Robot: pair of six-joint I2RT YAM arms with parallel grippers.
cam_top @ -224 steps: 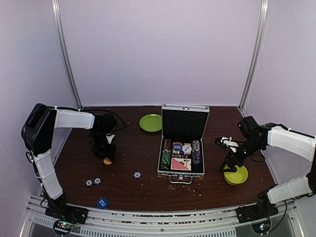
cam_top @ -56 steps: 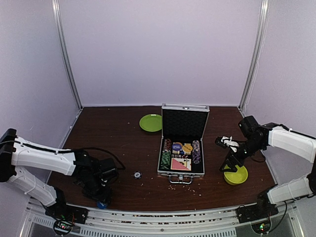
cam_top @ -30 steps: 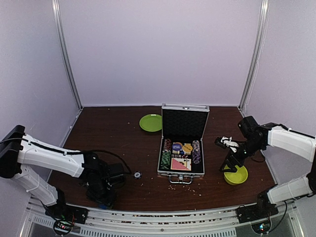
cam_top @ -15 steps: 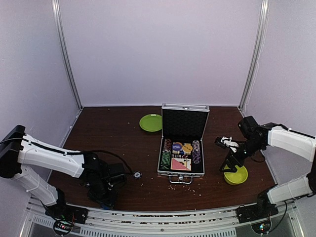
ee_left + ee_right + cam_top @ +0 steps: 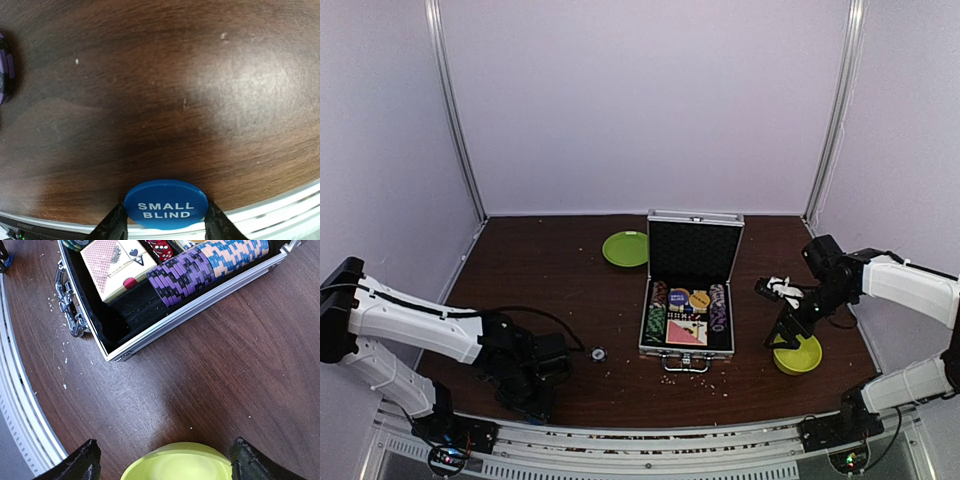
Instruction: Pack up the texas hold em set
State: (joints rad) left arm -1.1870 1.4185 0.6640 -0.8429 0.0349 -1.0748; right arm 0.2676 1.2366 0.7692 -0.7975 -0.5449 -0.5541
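Left gripper (image 5: 165,216) is down at the table's near-left edge, fingers (image 5: 112,226) right at both sides of the blue SMALL BLIND disc (image 5: 166,200); can't tell if it's clamped. Right gripper (image 5: 165,465) has its jaws wide apart, empty, over the yellow-green bowl (image 5: 177,460). Silver case (image 5: 695,250) sits open mid-table, chips (image 5: 182,277) and card deck (image 5: 117,262) inside; a loose chip (image 5: 598,352) lies left of it

I see silver case (image 5: 686,330) open mid-table, lid upright, holding striped chips (image 5: 200,270) and card deck (image 5: 117,265). The blue SMALL BLIND disc (image 5: 166,204) lies at the near edge; loose chip (image 5: 598,352) left of case.
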